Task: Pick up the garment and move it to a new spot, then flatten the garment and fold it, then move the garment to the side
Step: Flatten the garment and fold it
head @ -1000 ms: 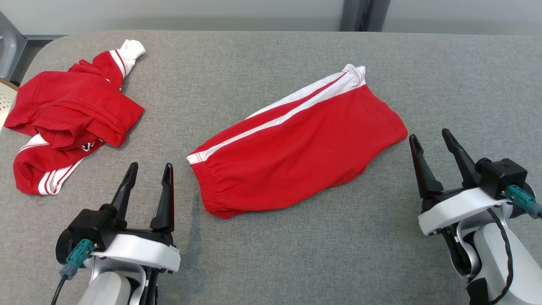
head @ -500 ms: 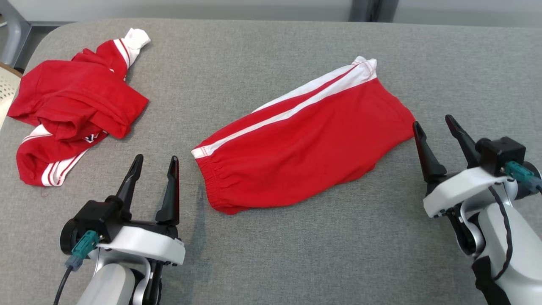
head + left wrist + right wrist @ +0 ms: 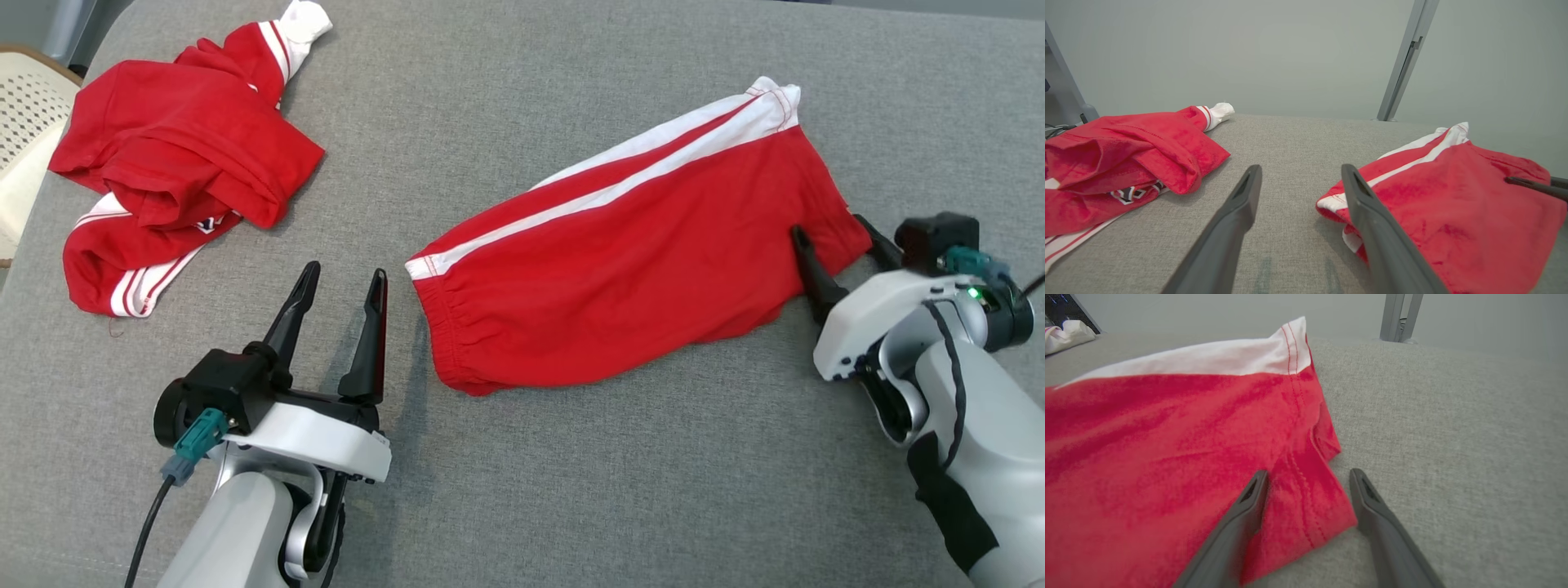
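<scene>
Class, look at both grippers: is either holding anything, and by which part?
Nothing is held. The right gripper is open, straddling a hem corner of the red shorts; the left gripper is open beside the waistband.

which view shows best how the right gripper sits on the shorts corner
Right wrist view: the right gripper, open, straddles a corner of the red shorts, close up. Head view shows this smaller, from above; left wrist view catches its fingertips, distant.
</scene>
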`<state>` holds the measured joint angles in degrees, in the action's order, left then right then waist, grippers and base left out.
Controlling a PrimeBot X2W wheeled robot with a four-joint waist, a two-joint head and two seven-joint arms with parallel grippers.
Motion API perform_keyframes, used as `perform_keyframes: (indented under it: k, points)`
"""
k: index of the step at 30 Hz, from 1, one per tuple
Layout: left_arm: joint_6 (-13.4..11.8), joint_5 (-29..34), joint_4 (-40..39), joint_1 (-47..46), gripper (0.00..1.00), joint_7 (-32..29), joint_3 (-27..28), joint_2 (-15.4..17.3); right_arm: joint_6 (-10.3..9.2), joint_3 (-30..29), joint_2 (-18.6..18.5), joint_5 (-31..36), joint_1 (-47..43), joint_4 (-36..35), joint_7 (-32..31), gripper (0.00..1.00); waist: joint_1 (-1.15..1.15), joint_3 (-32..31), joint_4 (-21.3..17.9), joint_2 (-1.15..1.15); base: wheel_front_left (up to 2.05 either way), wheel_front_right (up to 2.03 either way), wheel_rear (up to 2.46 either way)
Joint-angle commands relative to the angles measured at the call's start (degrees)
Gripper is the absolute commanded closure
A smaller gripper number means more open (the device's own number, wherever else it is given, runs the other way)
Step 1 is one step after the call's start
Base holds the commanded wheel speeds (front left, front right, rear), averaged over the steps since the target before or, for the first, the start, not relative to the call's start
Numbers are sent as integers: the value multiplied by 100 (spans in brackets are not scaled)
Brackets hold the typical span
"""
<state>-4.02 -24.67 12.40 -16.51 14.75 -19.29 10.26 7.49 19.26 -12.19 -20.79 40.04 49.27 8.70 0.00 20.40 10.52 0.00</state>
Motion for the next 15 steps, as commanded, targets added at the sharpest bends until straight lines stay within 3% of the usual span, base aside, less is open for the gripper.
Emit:
perform_keyframes:
  k: [1,3,4,5,6,7,15]
  points:
    - [38,48,24,-95,0,31,13,6,1,94,22,-138,39,188,-176,0,0,22,25,0,0,0,0]
    - [42,58,51,-112,0,34,22,-10,2,258,64,-317,70,342,-372,0,0,26,29,0,0,0,0]
    - [46,64,60,-119,0,38,29,-12,3,337,104,-446,78,396,-491,17,0,26,29,0,0,0,0]
    - [54,65,70,-119,0,38,37,-14,7,411,121,-565,91,443,-605,58,0,23,25,0,0,0,0]
    - [62,63,80,-116,0,39,43,-14,7,482,126,-687,96,457,-684,88,0,19,22,0,0,0,0]
    - [68,66,85,-113,0,41,48,-17,7,533,122,-833,101,465,-754,100,0,15,19,0,0,0,0]
    - [61,110,89,21,0,46,118,-1,0,764,-81,-1465,-44,199,-170,100,0,-131,-91,0,0,0,0]
